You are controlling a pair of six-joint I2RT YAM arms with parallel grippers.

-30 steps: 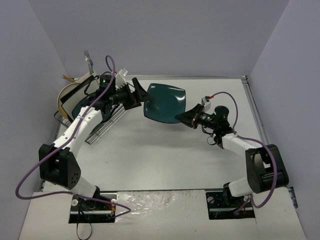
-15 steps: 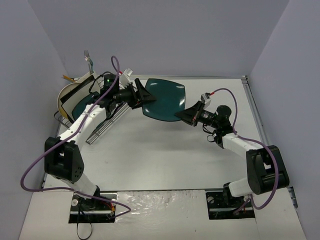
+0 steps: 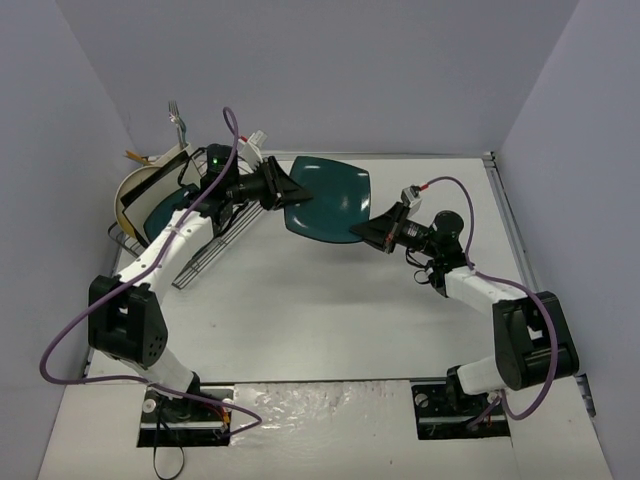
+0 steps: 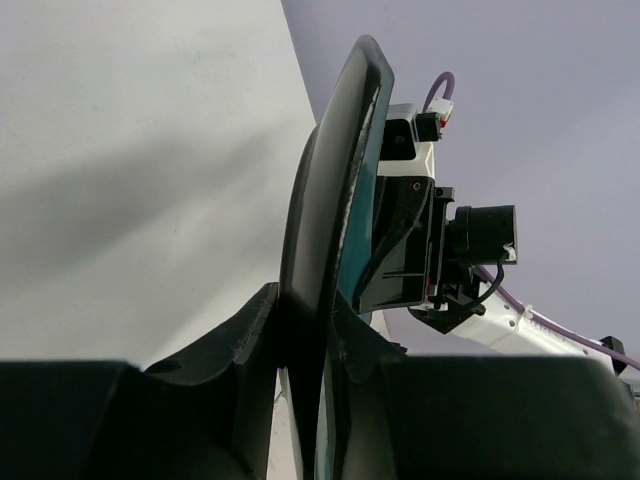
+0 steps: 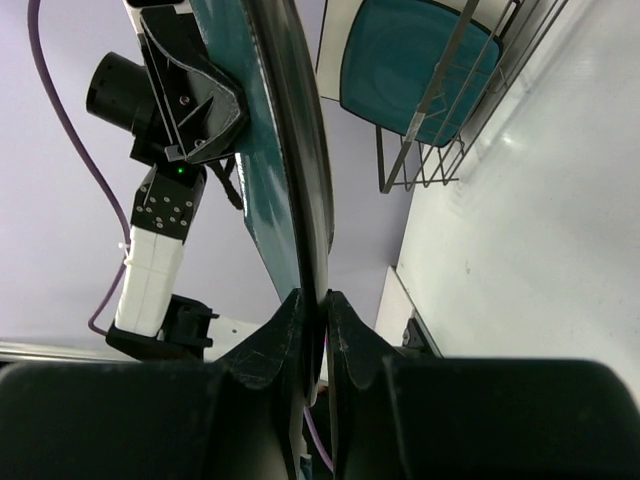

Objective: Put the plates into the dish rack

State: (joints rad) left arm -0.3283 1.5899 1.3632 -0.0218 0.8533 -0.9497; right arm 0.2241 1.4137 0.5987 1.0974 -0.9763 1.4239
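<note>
A dark teal rounded-square plate [image 3: 330,200] hangs tilted above the table, held from both sides. My left gripper [image 3: 288,190] is shut on its left rim, and in the left wrist view both fingers press the plate's edge [image 4: 330,190]. My right gripper [image 3: 362,235] is shut on the lower right rim, pinching the thin edge [image 5: 290,150] in the right wrist view. The black wire dish rack [image 3: 195,255] stands at the far left. It holds a round cream plate [image 3: 128,190], a teal square plate [image 3: 165,208] and a white plate [image 3: 172,160].
A fork [image 3: 176,110] sticks up from the rack's back corner. The purple-grey walls close in the table on three sides. The right wrist view shows the rack's wires [image 5: 450,140] and a teal plate [image 5: 415,65] behind them.
My left gripper moved right onto the plate's left rim and closed on it. The right gripper kept its hold, and the plate barely shifted.
</note>
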